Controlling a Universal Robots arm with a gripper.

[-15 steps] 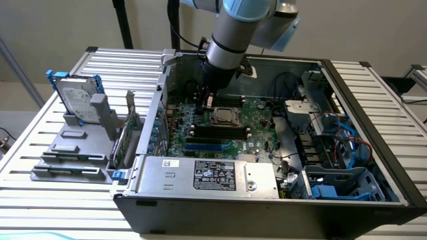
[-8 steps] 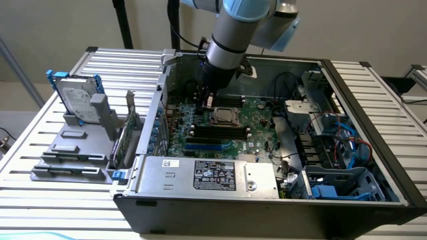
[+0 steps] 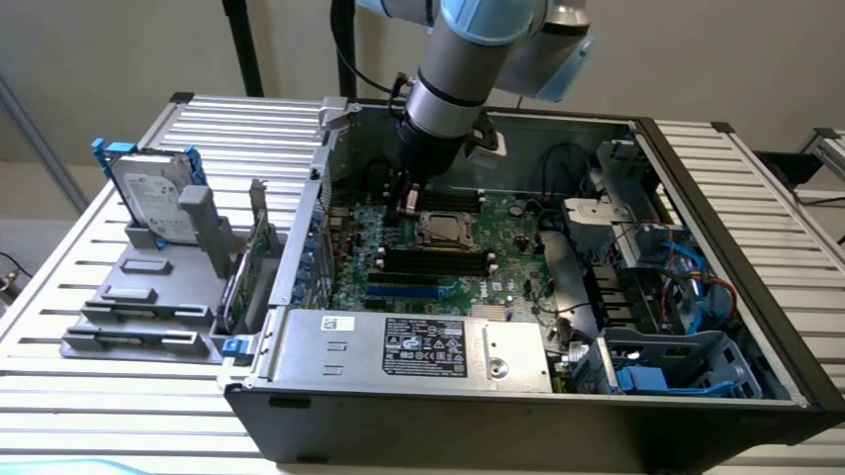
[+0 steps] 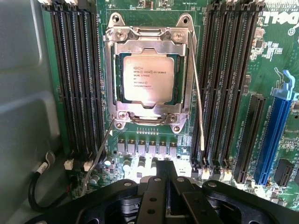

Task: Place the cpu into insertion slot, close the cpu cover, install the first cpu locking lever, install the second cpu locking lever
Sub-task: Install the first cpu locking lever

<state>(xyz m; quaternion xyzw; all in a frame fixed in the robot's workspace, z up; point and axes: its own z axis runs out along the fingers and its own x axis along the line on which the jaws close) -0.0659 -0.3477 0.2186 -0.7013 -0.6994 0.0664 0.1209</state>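
The cpu (image 4: 148, 79), a silver square with printed text, lies flat in the insertion slot (image 3: 446, 230) on the green board. The cpu cover (image 4: 148, 45), a silvery frame, is down around the chip. One thin locking lever (image 4: 198, 102) runs along one side of the socket with its free end standing off the frame. The other lever (image 4: 99, 156) sticks out at an angle from a socket corner. My gripper (image 3: 407, 206) hangs inside the case just beside the socket on the exterior view's left. Its black fingers (image 4: 159, 186) are shut and hold nothing.
Black memory slots (image 4: 77, 79) flank the socket on both sides, and blue and black expansion slots (image 4: 271, 135) lie beyond. A grey power supply (image 3: 416, 346) fills the case front. Cables and blue drive bays (image 3: 660, 287) crowd the exterior view's right. A hard drive (image 3: 152, 193) stands outside.
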